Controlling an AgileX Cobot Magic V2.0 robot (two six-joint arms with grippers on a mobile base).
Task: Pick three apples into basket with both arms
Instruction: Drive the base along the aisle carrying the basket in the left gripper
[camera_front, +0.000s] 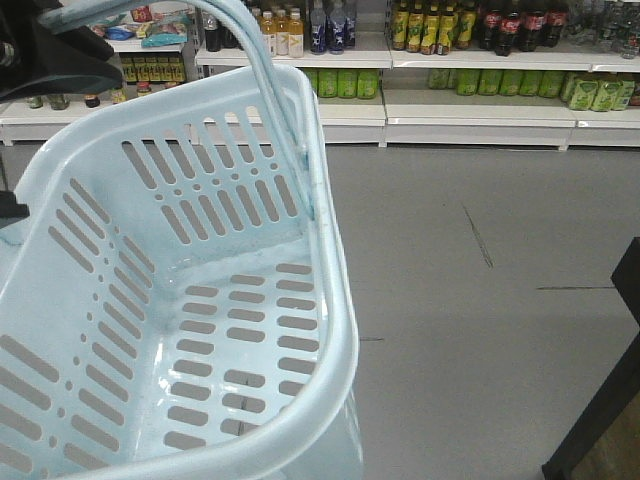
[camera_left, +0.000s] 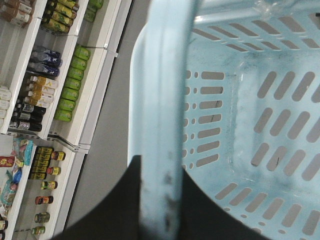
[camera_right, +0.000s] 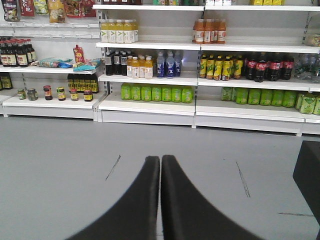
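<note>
The pale blue basket (camera_front: 200, 300) hangs in the air at the left of the front view, tilted, with nothing inside it. It also fills the left wrist view (camera_left: 250, 125). My left gripper (camera_left: 161, 167) is shut on the basket's handle (camera_left: 165, 100), which runs up between its black fingers (camera_left: 125, 200). Part of the left arm (camera_front: 50, 55) shows at the top left of the front view. My right gripper (camera_right: 160, 159) is shut and empty, held above the grey floor and facing the shelves. No apples are in view.
White store shelves (camera_right: 150, 102) with bottles and jars line the far wall; they also show in the front view (camera_front: 450, 100). The grey floor (camera_front: 480, 280) lies between. A dark table edge (camera_front: 610, 400) stands at the lower right and shows in the right wrist view (camera_right: 307, 175).
</note>
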